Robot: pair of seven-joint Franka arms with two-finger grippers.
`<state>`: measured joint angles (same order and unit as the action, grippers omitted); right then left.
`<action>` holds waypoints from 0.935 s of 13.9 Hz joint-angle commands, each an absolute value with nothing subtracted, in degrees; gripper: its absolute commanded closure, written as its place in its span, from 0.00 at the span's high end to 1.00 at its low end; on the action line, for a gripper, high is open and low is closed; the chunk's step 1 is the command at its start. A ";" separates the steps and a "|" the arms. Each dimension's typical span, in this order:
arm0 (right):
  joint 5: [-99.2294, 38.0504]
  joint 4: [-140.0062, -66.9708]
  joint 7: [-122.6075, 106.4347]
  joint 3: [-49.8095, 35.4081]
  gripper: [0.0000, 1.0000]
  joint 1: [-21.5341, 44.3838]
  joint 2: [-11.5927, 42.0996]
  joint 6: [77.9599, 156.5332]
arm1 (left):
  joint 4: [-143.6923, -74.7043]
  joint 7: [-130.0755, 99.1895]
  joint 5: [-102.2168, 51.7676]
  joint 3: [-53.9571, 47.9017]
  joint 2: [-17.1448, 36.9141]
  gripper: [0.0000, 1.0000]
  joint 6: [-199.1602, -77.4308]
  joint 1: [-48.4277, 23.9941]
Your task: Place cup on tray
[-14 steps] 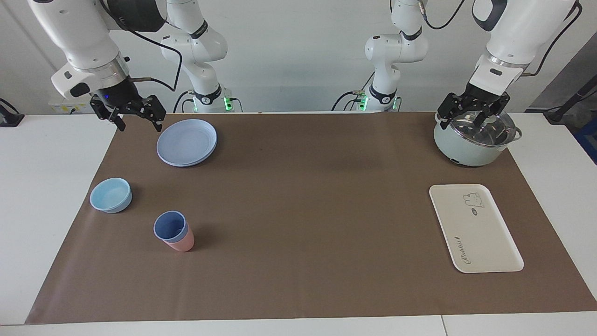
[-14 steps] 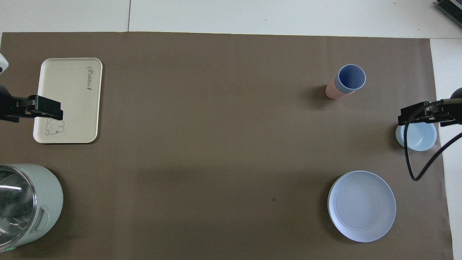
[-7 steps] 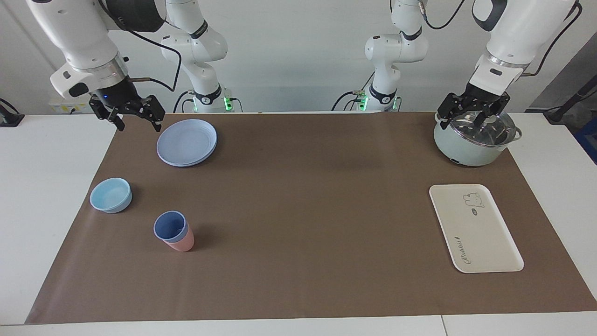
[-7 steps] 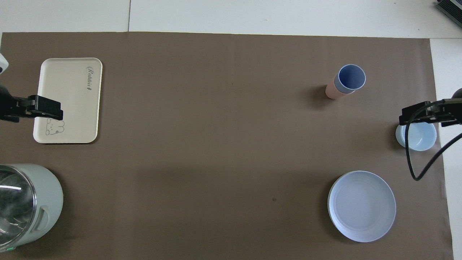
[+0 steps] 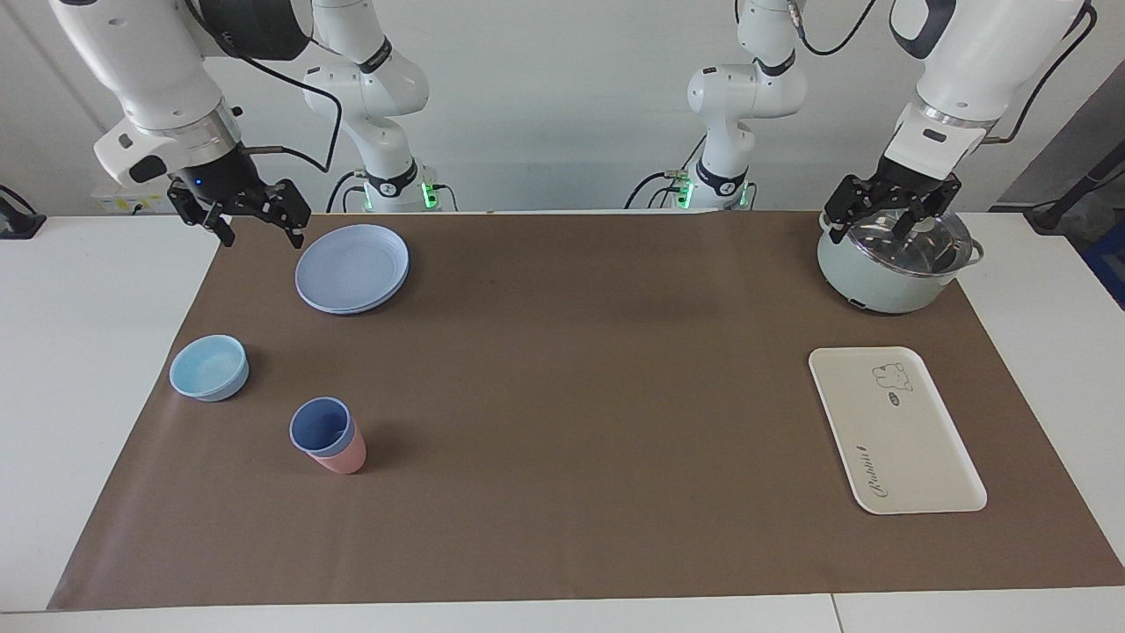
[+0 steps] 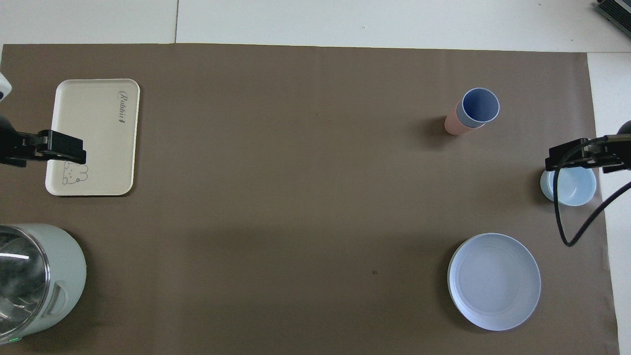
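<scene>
Blue cup (image 5: 322, 428) sits nested in a pink tumbler (image 5: 344, 457), well apart from the tray (image 5: 896, 431). The facing view shows both sets of jaws open and empty, left gripper (image 5: 889, 214) over the pot (image 5: 892, 264), right gripper (image 5: 257, 220) raised beside the plate (image 5: 352, 267). The overhead view only catches their tips.

Facing camera sits high across the table (image 5: 105, 369) looking at the robots, overhead one looks steeply down from their end, half a turn apart, both sharing the whole brown mat (image 5: 580, 396).

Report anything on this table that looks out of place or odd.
One oddity: the blue cup is nested in the pink cup. The tray is bare, and the plate, bowl and pot look ordinary.
</scene>
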<state>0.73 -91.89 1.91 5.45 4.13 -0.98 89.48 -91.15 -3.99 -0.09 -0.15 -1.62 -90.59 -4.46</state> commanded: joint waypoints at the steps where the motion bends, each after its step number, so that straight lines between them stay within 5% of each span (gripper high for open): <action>1: -0.26 -92.64 2.55 5.01 1.00 4.04 -1.93 89.38 | -92.37 -3.16 -0.18 0.26 -2.81 1.00 -90.88 -4.75; 7: -0.35 -92.99 -7.61 5.10 1.00 3.17 -1.67 94.29 | -92.37 -3.16 -0.18 0.26 -2.81 1.00 -90.88 -4.75; 13: -2.71 -99.13 -29.93 5.19 1.00 -1.05 -1.06 111.68 | -92.37 -3.16 -0.18 0.26 -2.81 1.00 -90.88 -4.66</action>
